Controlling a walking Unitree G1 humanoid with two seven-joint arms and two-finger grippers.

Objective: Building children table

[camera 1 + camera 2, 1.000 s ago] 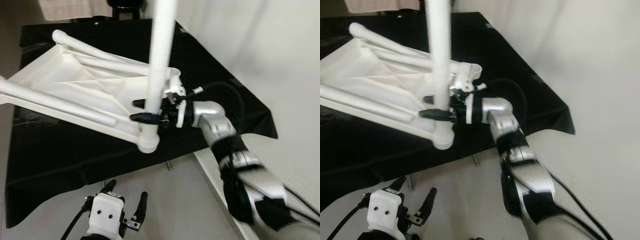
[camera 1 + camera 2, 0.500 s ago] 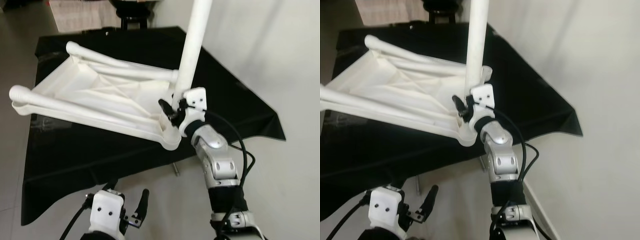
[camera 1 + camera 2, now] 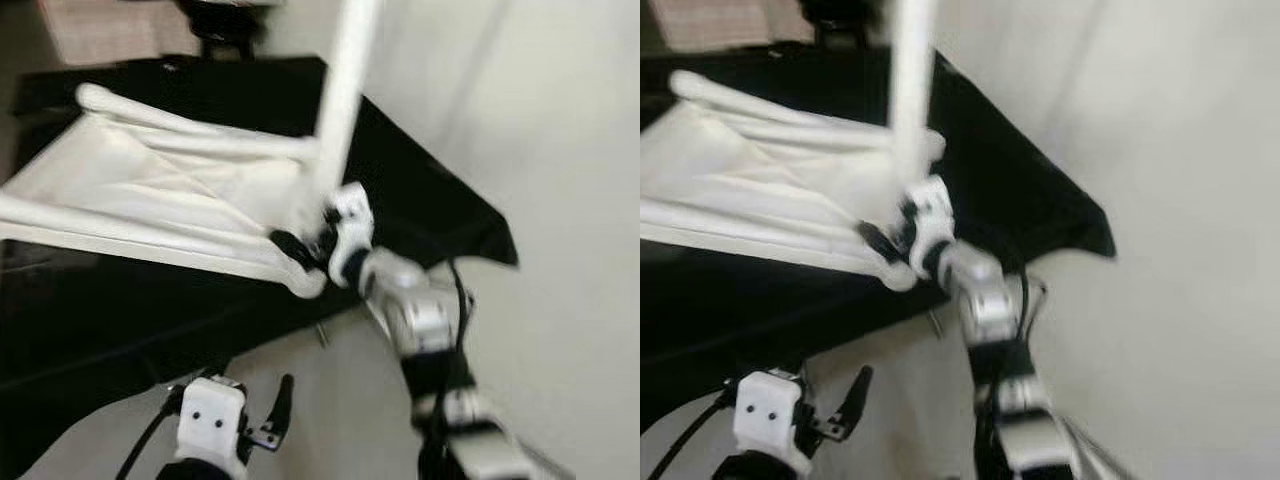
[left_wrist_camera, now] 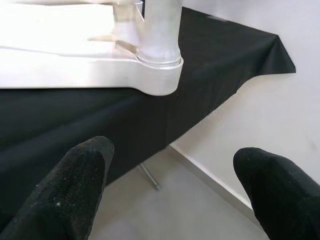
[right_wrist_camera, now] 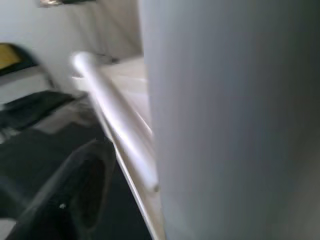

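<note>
The white plastic children's table (image 3: 150,205), smooth with ribbed underside and rounded tubular legs, lies upside down on the surface draped in black cloth (image 3: 420,200). One round leg (image 3: 340,100) stands upright in the table's near corner socket, and the right gripper (image 3: 300,245) is open at that leg just above the socket. Compared with half a second ago the head views have blurred and shifted, while the left gripper (image 3: 262,405) hangs with fingers spread below the surface edge, well apart from the table; no writing is legible.
</note>
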